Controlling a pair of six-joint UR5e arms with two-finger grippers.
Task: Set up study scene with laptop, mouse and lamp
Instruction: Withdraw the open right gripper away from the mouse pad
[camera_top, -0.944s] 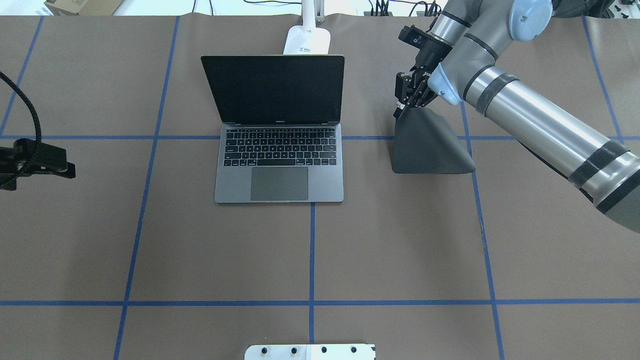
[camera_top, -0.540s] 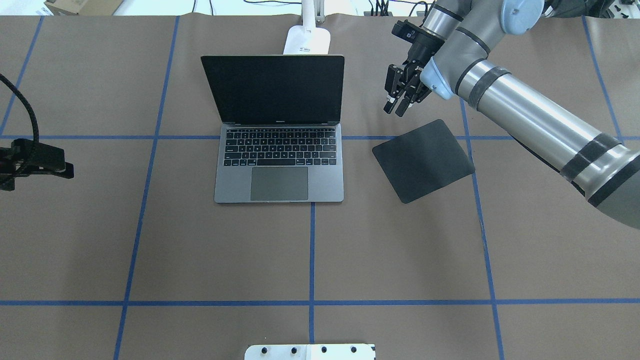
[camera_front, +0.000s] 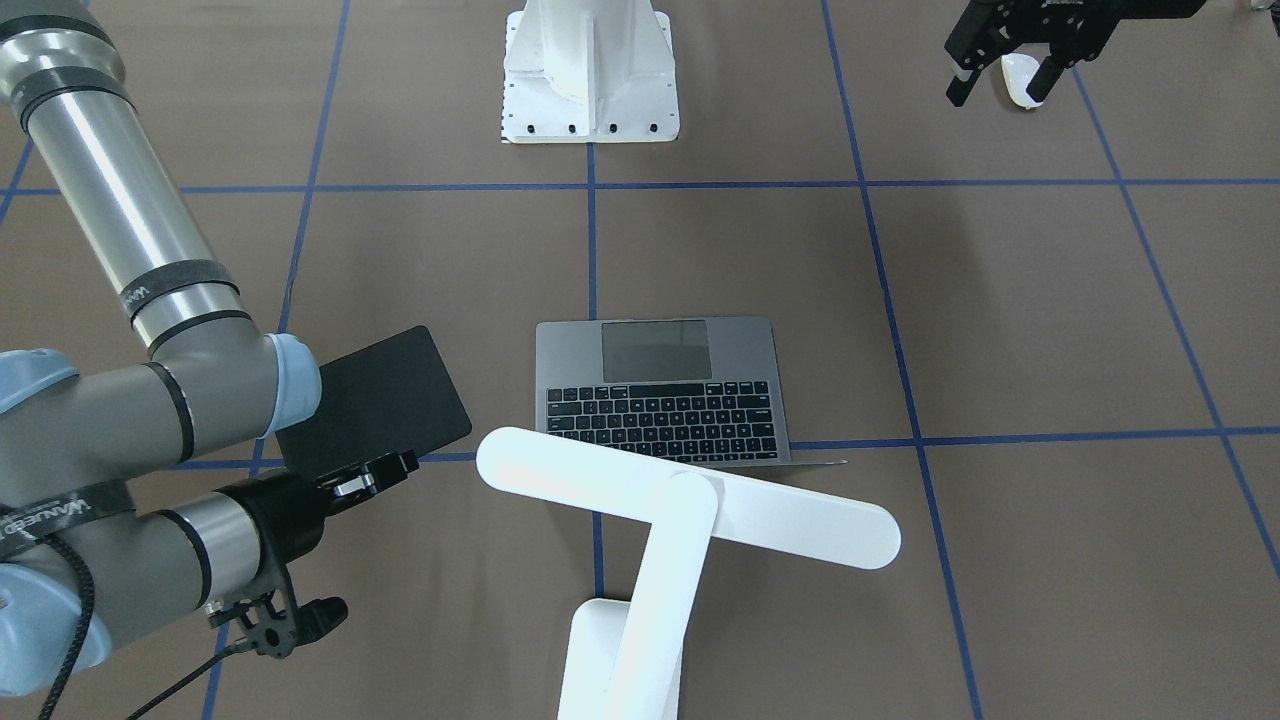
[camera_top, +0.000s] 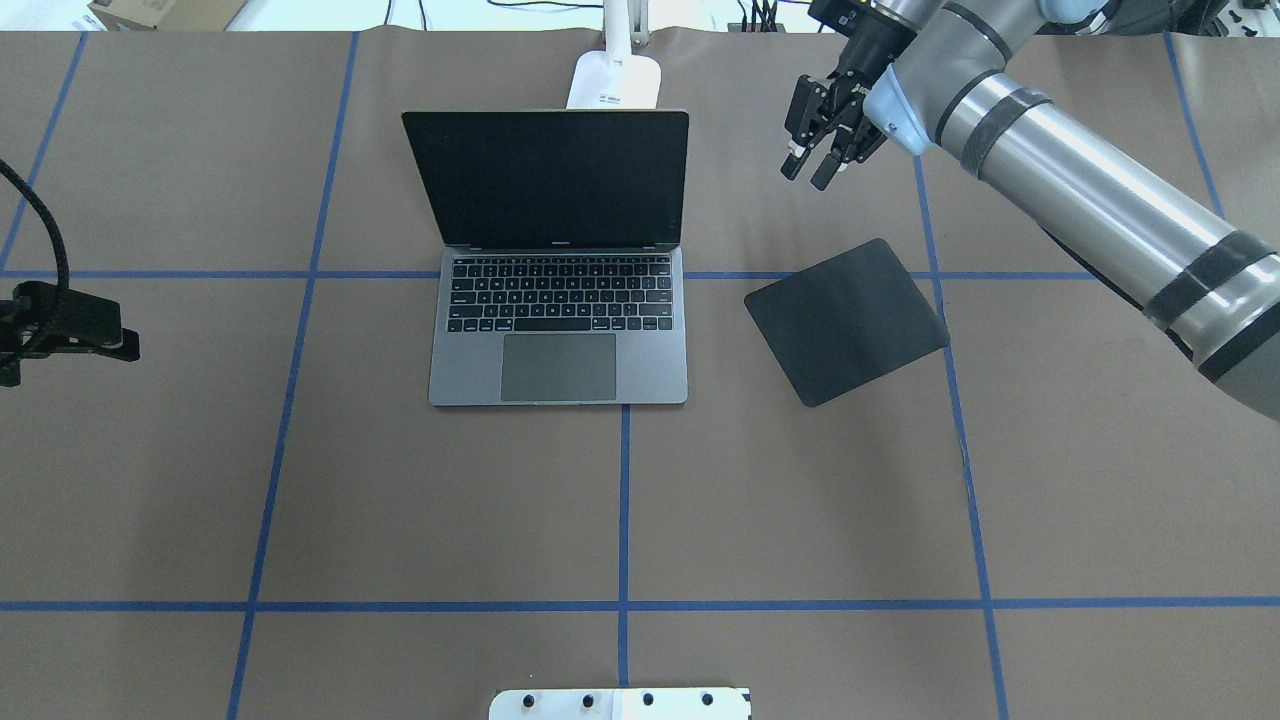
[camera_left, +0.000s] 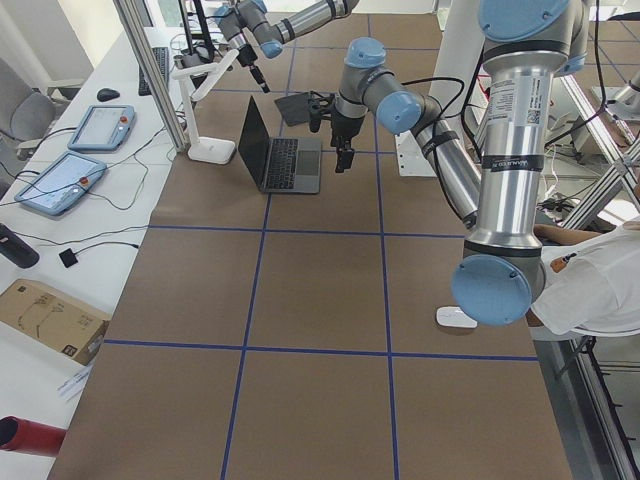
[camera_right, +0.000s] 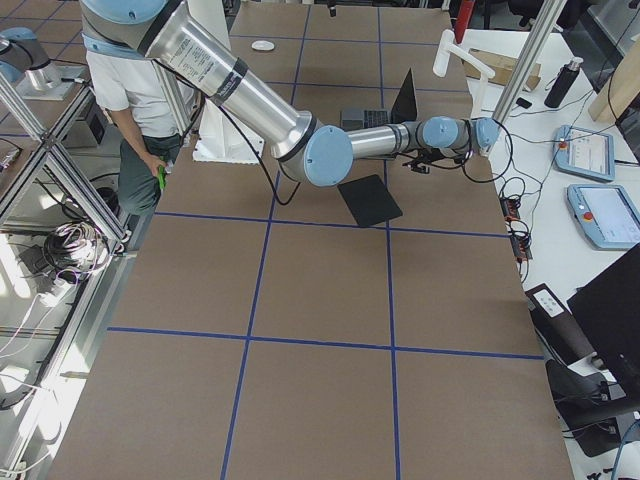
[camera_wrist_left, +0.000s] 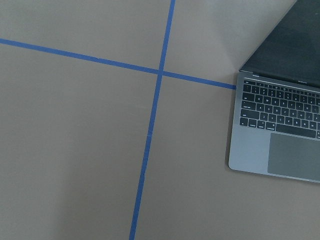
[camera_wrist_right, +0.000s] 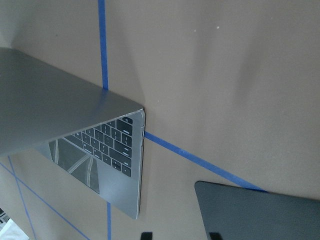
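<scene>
Your laptop (camera_top: 558, 300) sits open at the upper centre of the overhead view. Its long axis runs across the frame, with the keyboard toward the lower edge and the dark screen tilted back. The lamp (camera_front: 690, 510) stands just behind the lid, and in the front-facing view its bar head runs left to right over the hinge edge. The mouse pad (camera_top: 845, 320) lies flat to the laptop's right, turned corner-on. The mouse (camera_left: 456, 318) rests on the table well apart, at the lower right of the left-side view. The right jaws hang past the pad's top corner, slightly parted and holding nothing. The left jaws, at the overhead view's left edge, are spread wide and empty.
</scene>
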